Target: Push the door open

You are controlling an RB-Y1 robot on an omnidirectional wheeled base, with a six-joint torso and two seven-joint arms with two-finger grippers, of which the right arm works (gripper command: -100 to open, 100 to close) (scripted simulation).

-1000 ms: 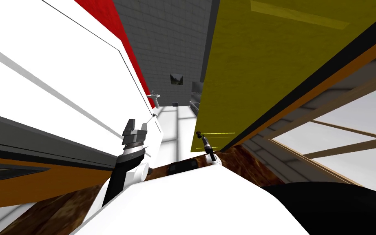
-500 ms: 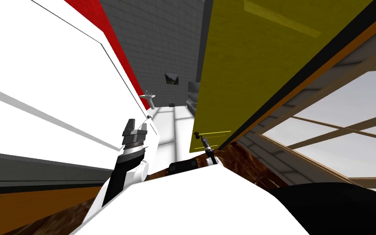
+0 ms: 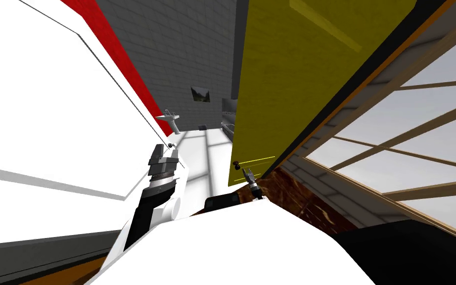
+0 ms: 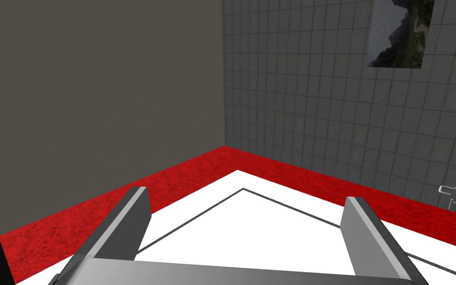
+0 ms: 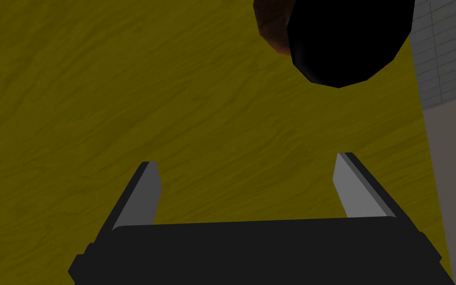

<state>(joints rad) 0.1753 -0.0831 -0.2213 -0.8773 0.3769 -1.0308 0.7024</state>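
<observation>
A yellow wood-grained door (image 3: 291, 74) stands ajar ahead on my right, with a tiled room showing past its free edge. Its black round knob (image 3: 235, 164) sits low on that edge. My right gripper (image 3: 247, 172) is just below and right of the knob, close to the door face. In the right wrist view the door (image 5: 123, 99) spans the picture, the knob (image 5: 345, 44) lies beyond the right finger, and the gripper (image 5: 246, 161) is open with nothing between its fingers. My left gripper (image 3: 165, 153) is raised on the left, its fingers open (image 4: 246, 195) and empty.
A large white panel (image 3: 49, 123) with a red strip (image 3: 123, 64) runs close along my left. Beyond the gap are a grey tiled wall with a picture (image 3: 200, 94), a wall sink (image 3: 168, 118) and a pale floor (image 3: 207, 153). Window frames (image 3: 410, 148) and brown floor (image 3: 301, 198) lie on the right.
My right gripper has gone from shut to open next to the knob. The whole head view has shifted left and rolled, so I have moved; the left arm holds its pose.
</observation>
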